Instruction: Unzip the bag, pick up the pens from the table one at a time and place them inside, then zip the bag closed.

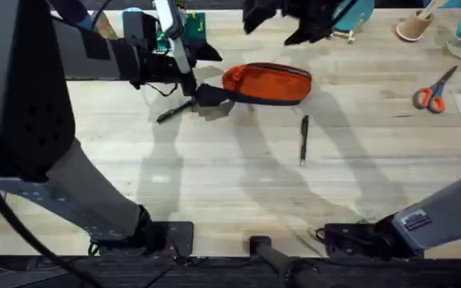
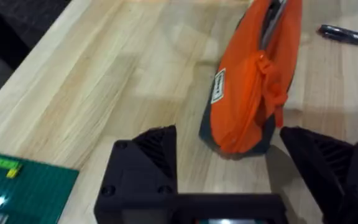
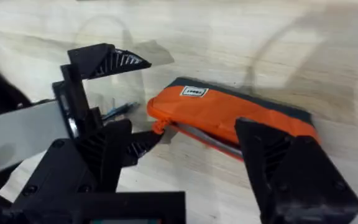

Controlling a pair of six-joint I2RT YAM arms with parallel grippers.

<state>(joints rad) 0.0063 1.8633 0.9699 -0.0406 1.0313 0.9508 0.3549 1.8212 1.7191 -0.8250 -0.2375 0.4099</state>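
With the bag [image 1: 266, 83] lying upper centre and a pen [image 1: 303, 139] below it, both grippers, left [image 2: 229, 162] and right [image 3: 197, 158], hover open at its end, so unzipping is seemingly done, next needing a pinch on a pen.

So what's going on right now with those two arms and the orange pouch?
Both grippers open. Left gripper at the bag's end; right gripper hovers over it. Two pens lie on the table. Nothing blocking.

Orange bag [image 3: 229, 115] flat on table [image 3: 229, 31], R gripper [image 3: 191, 155] fingers apart, L gripper [image 3: 114, 93] at bag end
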